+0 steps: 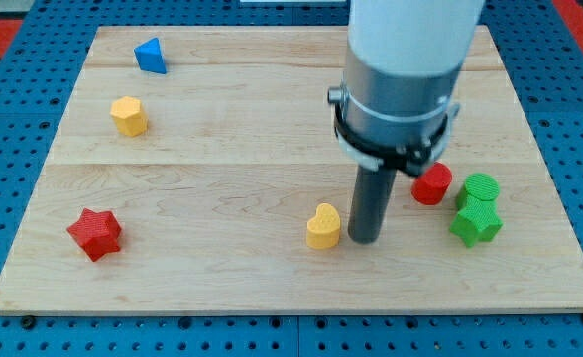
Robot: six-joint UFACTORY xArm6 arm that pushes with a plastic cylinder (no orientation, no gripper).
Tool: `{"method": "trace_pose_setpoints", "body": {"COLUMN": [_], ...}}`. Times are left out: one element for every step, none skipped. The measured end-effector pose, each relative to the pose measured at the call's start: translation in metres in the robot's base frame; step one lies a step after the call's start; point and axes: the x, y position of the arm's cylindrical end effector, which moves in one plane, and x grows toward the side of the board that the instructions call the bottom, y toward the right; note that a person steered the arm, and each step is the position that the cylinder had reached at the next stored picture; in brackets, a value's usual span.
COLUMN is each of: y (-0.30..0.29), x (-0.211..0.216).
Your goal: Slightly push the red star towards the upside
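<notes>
The red star (95, 233) lies near the board's lower left corner. My tip (363, 239) rests on the board at the view's lower middle, far to the right of the red star. It stands just right of a yellow heart (323, 226), very close to it or touching.
A blue triangle (151, 56) and a yellow hexagon (129, 116) lie at the upper left. A red cylinder (431, 184), a green cylinder (480, 188) and a green star (476, 222) cluster at the right. The wooden board (222, 149) sits on a blue pegboard.
</notes>
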Motion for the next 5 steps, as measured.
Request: {"method": "trace_pose_setpoints", "body": {"y": [-0.037, -0.108, -0.19, -0.262, -0.303], "x": [0.023, 0.026, 0.026, 0.025, 0.002]}}
